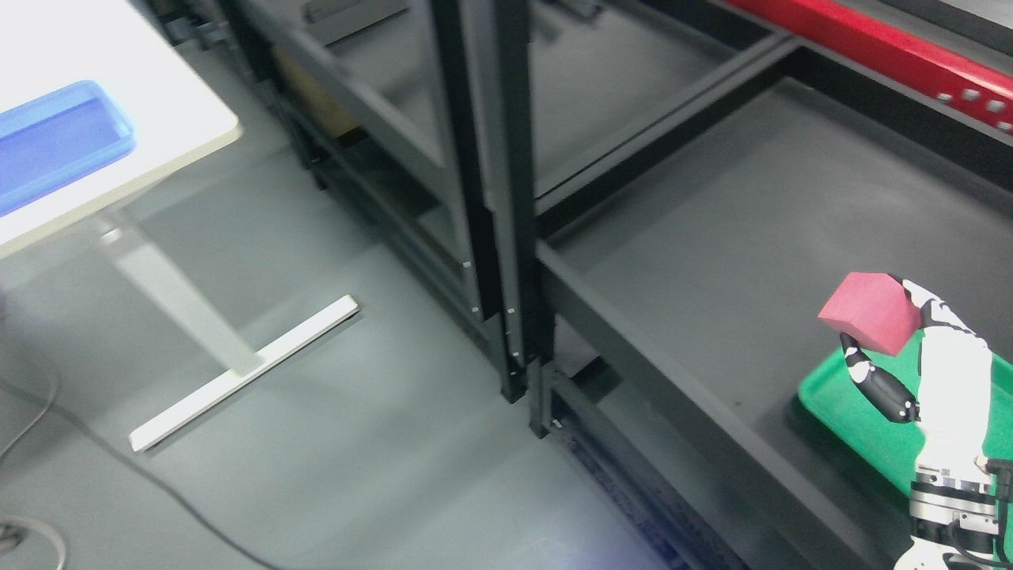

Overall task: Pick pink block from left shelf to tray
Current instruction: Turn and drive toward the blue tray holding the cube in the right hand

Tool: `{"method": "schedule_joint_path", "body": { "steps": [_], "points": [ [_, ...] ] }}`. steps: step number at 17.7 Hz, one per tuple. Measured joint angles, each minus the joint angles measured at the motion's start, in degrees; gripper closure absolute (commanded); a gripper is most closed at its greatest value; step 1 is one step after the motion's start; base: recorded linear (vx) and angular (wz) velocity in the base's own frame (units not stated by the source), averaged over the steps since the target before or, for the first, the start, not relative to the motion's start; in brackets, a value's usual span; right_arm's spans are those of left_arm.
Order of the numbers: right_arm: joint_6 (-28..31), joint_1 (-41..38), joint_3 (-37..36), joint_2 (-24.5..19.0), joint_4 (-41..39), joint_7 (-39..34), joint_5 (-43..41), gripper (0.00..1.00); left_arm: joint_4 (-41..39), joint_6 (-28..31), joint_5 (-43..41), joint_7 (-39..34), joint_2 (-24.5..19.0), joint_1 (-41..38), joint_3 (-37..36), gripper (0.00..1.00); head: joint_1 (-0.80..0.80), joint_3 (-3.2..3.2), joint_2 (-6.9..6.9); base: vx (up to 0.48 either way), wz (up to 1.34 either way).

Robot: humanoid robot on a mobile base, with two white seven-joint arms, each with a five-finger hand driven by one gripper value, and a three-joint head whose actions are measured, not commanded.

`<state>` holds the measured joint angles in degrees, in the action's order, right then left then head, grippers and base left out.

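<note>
A pink block is held up at the lower right, above a dark shelf surface. My right hand is shut on it, thumb below and fingers behind the block. The white forearm rises from the bottom right corner. A green tray lies on the shelf just under and behind the hand, partly hidden by it. The left arm does not show.
Black shelf posts stand in the middle, with a second shelf bay behind them. A white table at the upper left carries a blue tray. A red beam runs along the top right. Cables lie on the grey floor.
</note>
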<state>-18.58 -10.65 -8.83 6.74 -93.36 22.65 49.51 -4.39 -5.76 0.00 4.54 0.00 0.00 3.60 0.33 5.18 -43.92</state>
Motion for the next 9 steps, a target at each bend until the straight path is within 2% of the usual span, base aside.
{"method": "schedule_joint_path", "body": {
  "steps": [9],
  "points": [
    [-0.37, -0.01, -0.23, -0.04, -0.09, 0.01, -0.36, 0.99, 0.00, 0.00, 0.00, 0.00, 0.00, 0.00, 0.00, 0.00, 0.00, 0.00, 0.00, -0.150, 0.68]
  ]
}}
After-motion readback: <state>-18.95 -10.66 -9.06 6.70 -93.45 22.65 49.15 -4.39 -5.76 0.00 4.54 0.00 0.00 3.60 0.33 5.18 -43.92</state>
